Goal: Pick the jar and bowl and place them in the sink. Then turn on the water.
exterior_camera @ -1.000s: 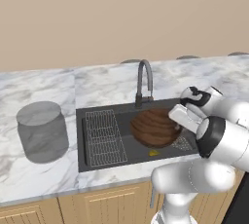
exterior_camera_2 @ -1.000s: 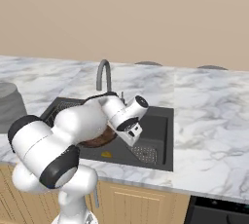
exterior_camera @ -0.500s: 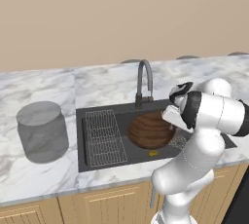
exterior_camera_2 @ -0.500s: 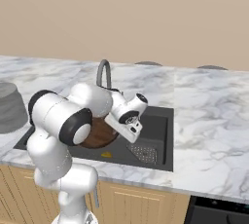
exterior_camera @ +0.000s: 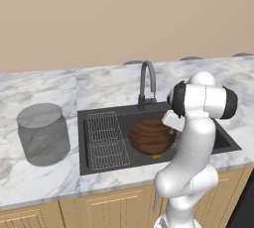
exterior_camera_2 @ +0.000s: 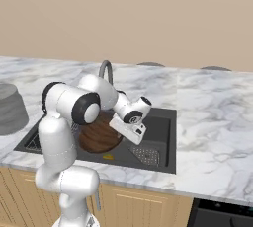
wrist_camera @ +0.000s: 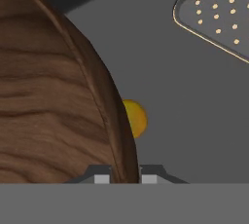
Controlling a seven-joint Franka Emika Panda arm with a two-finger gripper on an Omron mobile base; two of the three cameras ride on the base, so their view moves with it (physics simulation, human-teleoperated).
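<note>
Bowl (exterior_camera: pixel 151 136) — dark brown wood, grain stripes — sits inside the sink (exterior_camera: pixel 94 115), in the middle of the black basin, tilted up toward the front in the right base view (exterior_camera_2: pixel 100 133). Gripper (wrist_camera: pixel 125 175) is down in the basin at the bowl's right edge; in the hand view the two finger tips (wrist_camera: pixel 101 177) stand on either side of the rim, pinched shut on it, rim running up between them. Bowl (wrist_camera: pixel 53 96) takes the left half of that view; the grey basin floor lies open to the right.

A small yellow-orange object (wrist_camera: pixel 134 118) lies on the basin floor just beyond the rim, partly hidden by it; it also shows near the front wall (exterior_camera: pixel 156 156). Perforated drain plate (wrist_camera: pixel 216 16) lies at the upper right of the hand view, well apart from the bowl; from the right base camera it sits in the basin's front right (exterior_camera_2: pixel 146 155).

Wire rack (exterior_camera: pixel 105 139) fills the basin's left part, just beside the bowl. Faucet (exterior_camera: pixel 147 83) rises from the back edge, its spout arching over the basin.

Jar (exterior_camera: pixel 43 133) stands upright on the marble counter (exterior_camera: pixel 44 182) left of the sink, lid on, apart from the basin edge, bare counter all around it.
</note>
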